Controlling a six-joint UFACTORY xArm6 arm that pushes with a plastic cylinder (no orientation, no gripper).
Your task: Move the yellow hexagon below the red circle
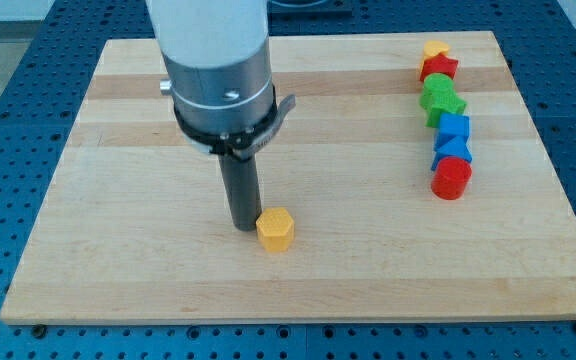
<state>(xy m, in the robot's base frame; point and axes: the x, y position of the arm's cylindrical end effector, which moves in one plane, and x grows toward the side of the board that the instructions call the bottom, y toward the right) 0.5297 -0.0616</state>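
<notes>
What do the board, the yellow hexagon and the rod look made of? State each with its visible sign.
Board: looks like pale wood, matte, with lengthwise plank seams and grain.
Yellow hexagon: probably moulded plastic or painted wood; uniform colour, soft sheen, no grain visible.
Rod ending in my tip, just left of the hexagon: dark, smooth, faint highlight; metal or plastic, cannot tell.

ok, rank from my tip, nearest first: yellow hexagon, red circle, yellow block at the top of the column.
1. Yellow hexagon block: right beside my tip, on its right side in the view.
2. Red circle block: bottom of the column at the view's right.
3. Yellow block: top of that column, by the wooden board's far edge.
</notes>
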